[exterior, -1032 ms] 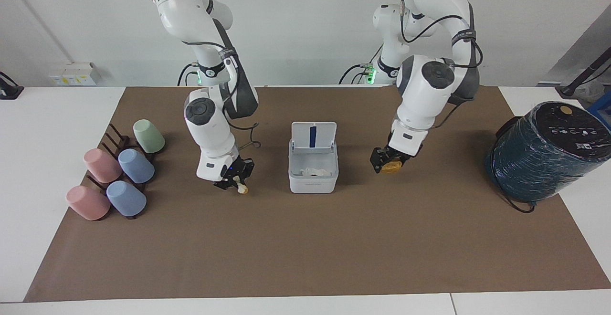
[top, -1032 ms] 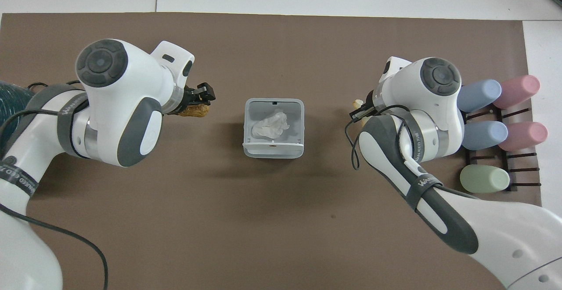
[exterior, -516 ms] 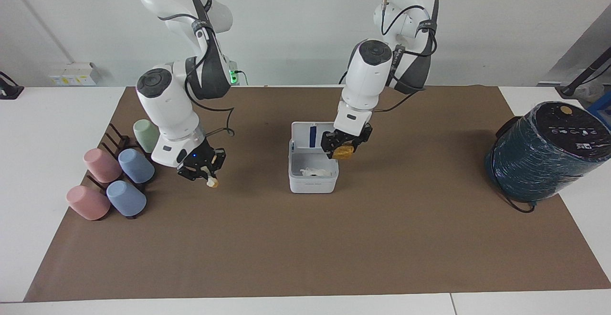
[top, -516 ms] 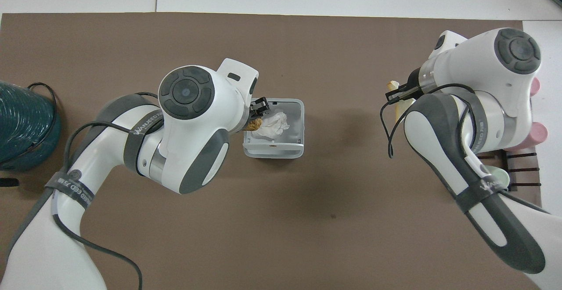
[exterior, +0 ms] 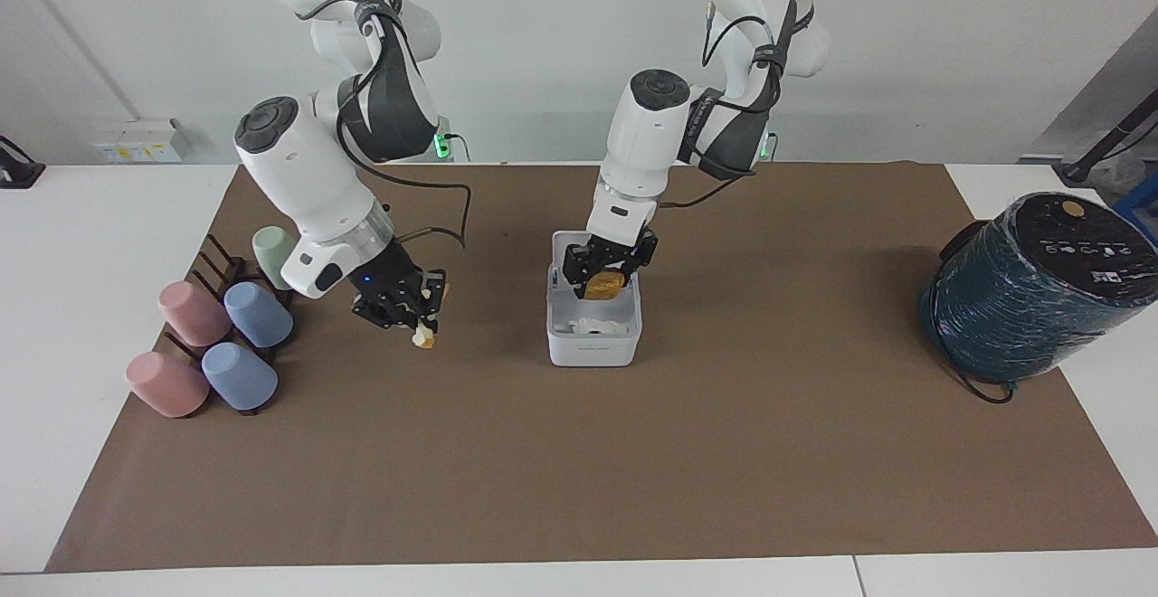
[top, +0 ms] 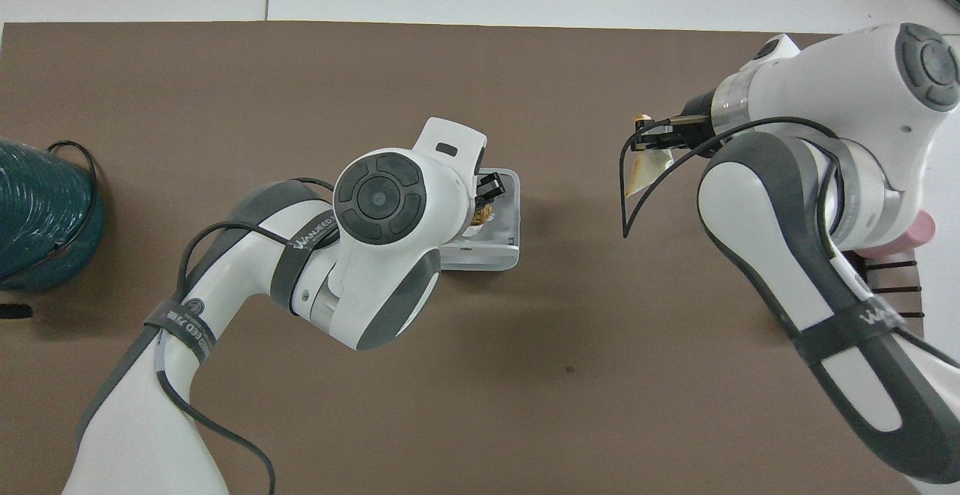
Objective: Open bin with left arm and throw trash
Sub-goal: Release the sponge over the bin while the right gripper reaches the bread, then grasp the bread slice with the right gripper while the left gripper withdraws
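The white bin (exterior: 593, 353) stands mid-mat with its lid (exterior: 565, 246) open and upright, and a crumpled white tissue wad (exterior: 593, 324) lies inside. My left gripper (exterior: 604, 282) is shut on the golden-brown lump (exterior: 603, 287) and holds it just over the bin's opening. In the overhead view the left arm covers most of the bin (top: 513, 214), and the lump (top: 482, 214) shows at the gripper (top: 486, 201). My right gripper (exterior: 409, 306) is shut on the pale yellow wedge (exterior: 423, 337) above the mat between the bin and the cups. The gripper (top: 649, 133) and wedge (top: 648, 169) also show in the overhead view.
A dark rack with several pastel cups (exterior: 222, 335) lies at the right arm's end of the mat. A big teal wrapped cylinder (exterior: 1031, 289) stands at the left arm's end and also shows in the overhead view (top: 41, 210). The brown mat (exterior: 579, 479) covers the table.
My left gripper has carried the lump from beside the bin to over its opening. My right gripper has lifted the wedge, swung toward the cups, then come back a little toward the bin.
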`<action>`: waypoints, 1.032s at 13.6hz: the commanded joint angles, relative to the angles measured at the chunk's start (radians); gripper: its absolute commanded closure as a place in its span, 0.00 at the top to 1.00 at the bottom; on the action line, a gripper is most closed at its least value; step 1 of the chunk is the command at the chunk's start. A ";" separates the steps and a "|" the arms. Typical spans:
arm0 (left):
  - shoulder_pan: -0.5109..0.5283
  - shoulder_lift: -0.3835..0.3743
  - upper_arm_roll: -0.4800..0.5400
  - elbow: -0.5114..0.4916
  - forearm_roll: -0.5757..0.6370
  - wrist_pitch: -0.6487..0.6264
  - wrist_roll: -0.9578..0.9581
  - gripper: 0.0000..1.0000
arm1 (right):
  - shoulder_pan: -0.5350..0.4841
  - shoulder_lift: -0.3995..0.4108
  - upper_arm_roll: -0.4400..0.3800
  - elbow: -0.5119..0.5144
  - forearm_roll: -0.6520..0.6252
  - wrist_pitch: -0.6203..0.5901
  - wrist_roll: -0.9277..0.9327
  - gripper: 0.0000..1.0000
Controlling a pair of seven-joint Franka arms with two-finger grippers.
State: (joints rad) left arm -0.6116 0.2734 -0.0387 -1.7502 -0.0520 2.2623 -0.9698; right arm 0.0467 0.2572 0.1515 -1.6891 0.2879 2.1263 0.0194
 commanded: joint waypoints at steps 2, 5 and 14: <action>-0.010 -0.005 0.013 -0.003 0.012 0.017 -0.020 1.00 | 0.033 0.011 0.023 0.014 0.034 0.038 0.115 0.00; 0.004 -0.003 0.013 0.034 0.014 0.000 -0.017 1.00 | 0.033 0.011 0.023 0.013 0.034 0.041 0.120 0.00; 0.318 0.001 0.022 0.320 0.032 -0.527 0.489 1.00 | 0.205 0.068 0.030 0.014 0.068 0.319 0.396 0.00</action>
State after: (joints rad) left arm -0.3601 0.2719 -0.0079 -1.4745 -0.0425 1.8253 -0.6061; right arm 0.2309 0.2940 0.1756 -1.6883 0.3359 2.3983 0.3829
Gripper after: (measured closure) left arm 0.000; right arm 0.859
